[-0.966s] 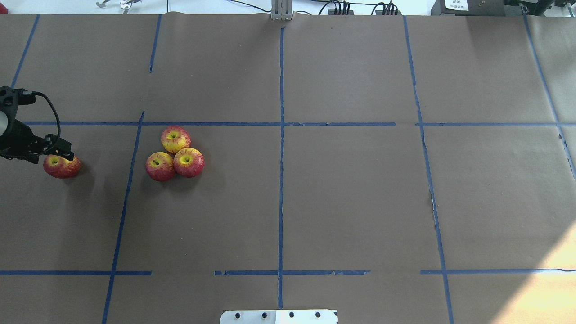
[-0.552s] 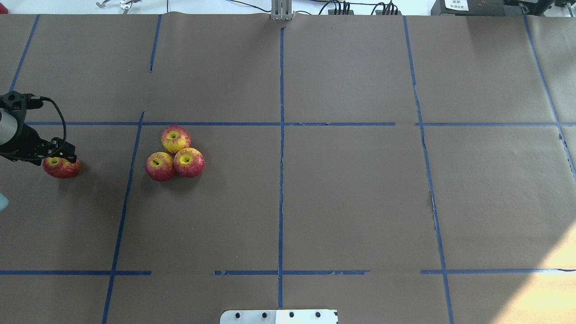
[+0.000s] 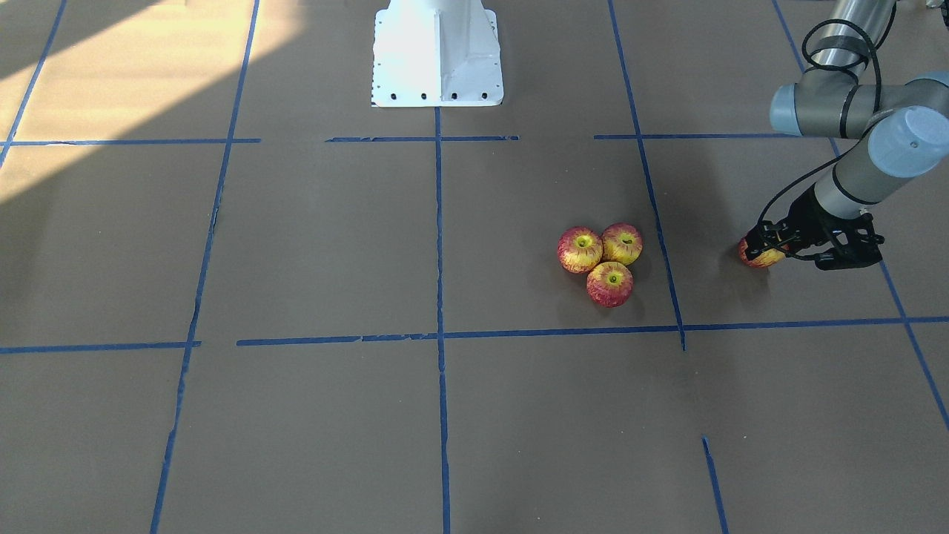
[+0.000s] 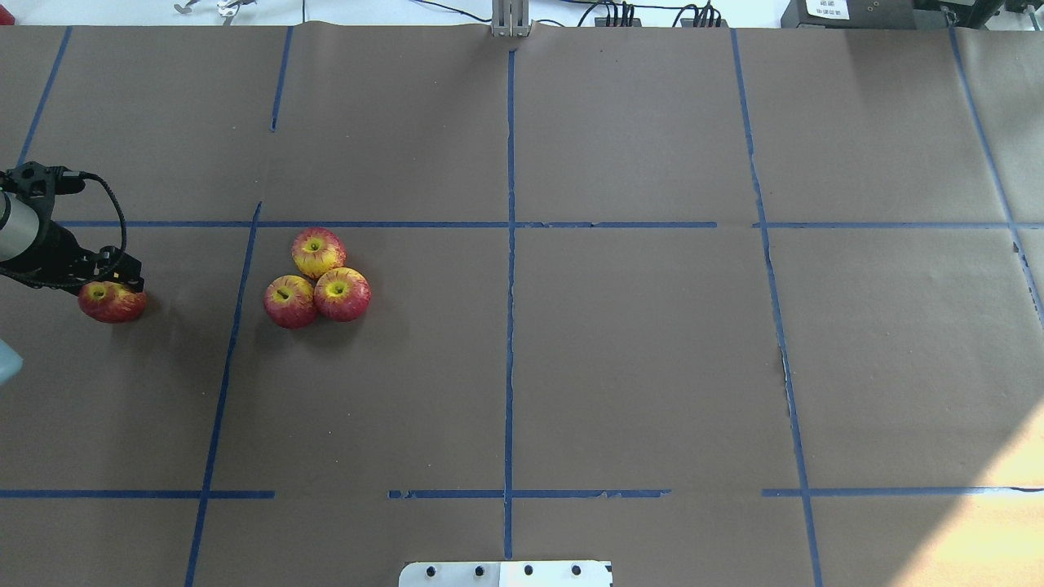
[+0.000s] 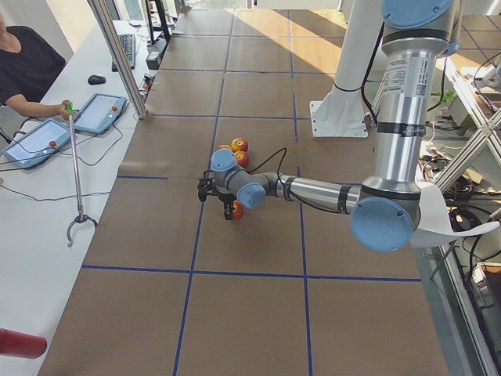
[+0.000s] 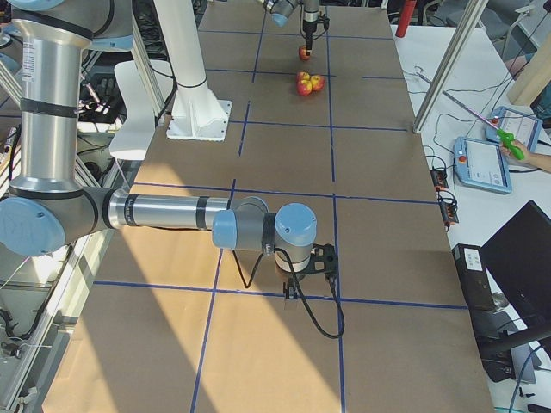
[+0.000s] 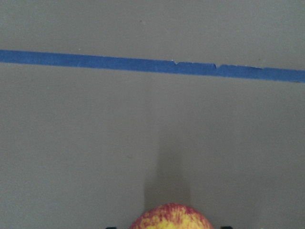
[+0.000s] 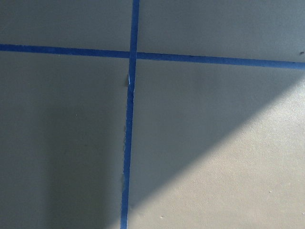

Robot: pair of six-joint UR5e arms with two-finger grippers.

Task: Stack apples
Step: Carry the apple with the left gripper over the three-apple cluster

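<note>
1. Now the left gripper (image 4: 117,280) sits lower and closer over the lone apple (image 4: 114,305) than a second ago and hides more of its top. The apple itself has not shifted.
2. Its jaws stand apart, one on either side of the fruit. In the left wrist view a sliver of counter (image 4: 636,367) shows on either side of the apple, so the grasp looks not yet closed.
3. The lone apple rests on the counter at the robot's far left. It is well apart from the three apples (image 4: 318,281), which touch in a triangle beyond a blue tape line (image 4: 232,326).
4. By that, the triangle likely serves as the base and this fourth apple as the cap, with nothing stacked yet.
5. The lone apple is nearly round, with no real long axis. Its stem dimple faces up, tipped slightly off centre.
6. The right gripper (image 6: 293,291) hangs over bare counter, far from all the fruit. Its jaws are wide apart.
</note>
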